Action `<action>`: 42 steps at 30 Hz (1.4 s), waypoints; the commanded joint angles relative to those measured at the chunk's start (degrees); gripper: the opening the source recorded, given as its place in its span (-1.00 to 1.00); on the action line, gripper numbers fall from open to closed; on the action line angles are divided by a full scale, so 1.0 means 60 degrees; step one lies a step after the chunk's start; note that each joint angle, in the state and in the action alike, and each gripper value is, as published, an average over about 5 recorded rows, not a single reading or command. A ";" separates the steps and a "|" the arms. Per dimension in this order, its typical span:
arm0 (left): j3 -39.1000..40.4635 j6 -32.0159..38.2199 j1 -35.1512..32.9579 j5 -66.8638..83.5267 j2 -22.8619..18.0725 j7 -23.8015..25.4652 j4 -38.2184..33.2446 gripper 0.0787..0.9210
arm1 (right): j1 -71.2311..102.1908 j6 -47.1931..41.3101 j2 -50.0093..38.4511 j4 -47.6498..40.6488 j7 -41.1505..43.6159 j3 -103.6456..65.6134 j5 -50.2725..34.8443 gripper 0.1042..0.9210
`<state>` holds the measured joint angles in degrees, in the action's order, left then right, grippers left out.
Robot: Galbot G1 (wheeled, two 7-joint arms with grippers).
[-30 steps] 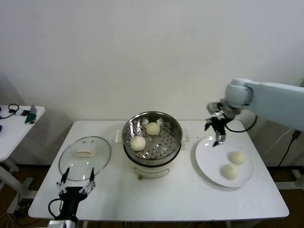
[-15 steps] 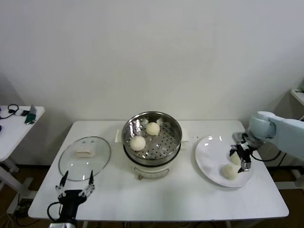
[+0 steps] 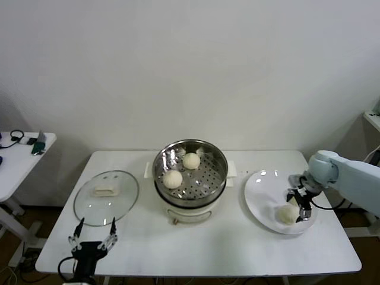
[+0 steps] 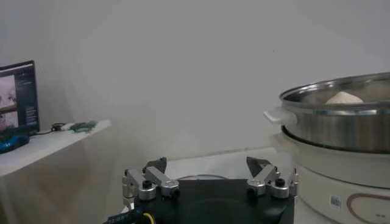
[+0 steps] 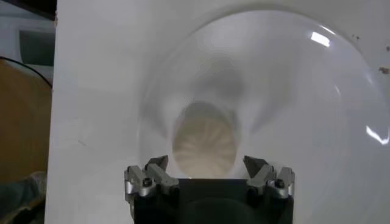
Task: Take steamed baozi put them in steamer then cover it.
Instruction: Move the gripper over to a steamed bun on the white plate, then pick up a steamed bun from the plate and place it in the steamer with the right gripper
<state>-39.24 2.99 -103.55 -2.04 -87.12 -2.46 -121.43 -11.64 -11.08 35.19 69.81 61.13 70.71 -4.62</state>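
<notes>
White table: two baozi in steamer

Probably lab: bare white wall, side desk, monitor.

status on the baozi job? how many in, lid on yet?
Done: two baozi sit in the steamer. In hand: the open right gripper is over the plate, above a baozi, not gripping yet. Left: the plate's baozi, then the cover, lying on the table by the parked left gripper.
</notes>
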 commanded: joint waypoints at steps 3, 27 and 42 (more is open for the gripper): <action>-0.0035 -0.0003 0.0011 -0.0027 0.0007 0.0000 0.0035 0.77 | 0.0536 0.0029 0.0340 -0.0348 -0.0001 -0.0344 0.0287 0.76; -0.0015 0.0015 -0.0009 -0.0022 -0.0023 -0.0026 0.0055 0.77 | -0.0072 0.0788 0.0452 -0.0550 0.0202 -0.0152 0.0261 0.45; 0.0144 -0.0232 0.0019 -0.0034 0.0045 -0.0147 -0.0193 0.77 | -0.6222 0.4554 0.2473 0.0025 0.1468 0.2809 -0.0375 0.47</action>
<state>-38.49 2.08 -103.26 -2.16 -87.02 -3.20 -122.10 -30.82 5.32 43.82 69.08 66.90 79.41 -5.64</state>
